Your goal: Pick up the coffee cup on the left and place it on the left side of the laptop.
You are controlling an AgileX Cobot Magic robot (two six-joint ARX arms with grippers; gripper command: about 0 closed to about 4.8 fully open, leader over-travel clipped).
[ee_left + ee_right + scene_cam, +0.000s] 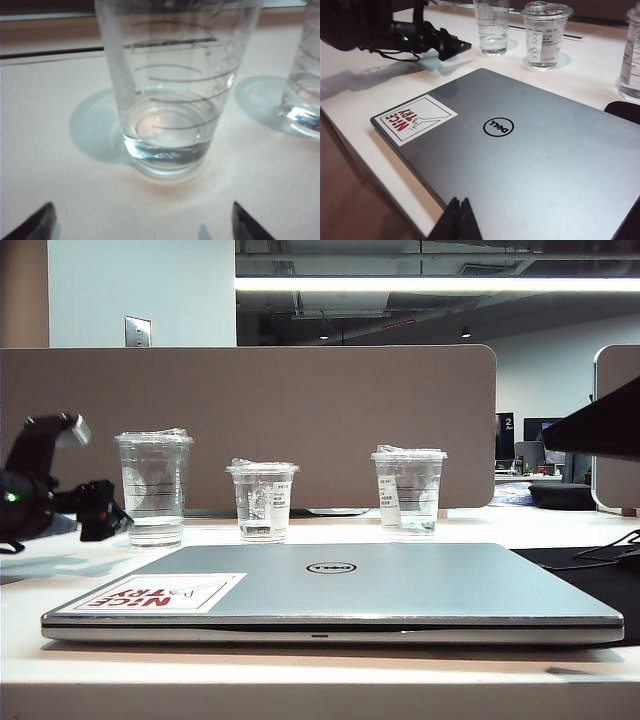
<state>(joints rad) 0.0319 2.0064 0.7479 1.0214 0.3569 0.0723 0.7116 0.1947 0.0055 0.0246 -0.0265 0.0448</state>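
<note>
Left gripper (108, 512) wide open, lined up beside the cup (153, 488) standing on the bench (60, 570) left-rear of the laptop (400, 585), right gripper (459, 220) pinched shut over the lid, and a hard squeeze could buckle that thin plastic and slosh water

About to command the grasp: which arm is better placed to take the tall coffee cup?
Left. The left gripper is open, facing the coffee cup but not yet around it. The right gripper, shut, hangs over the laptop's near edge, far from the cup.
</note>
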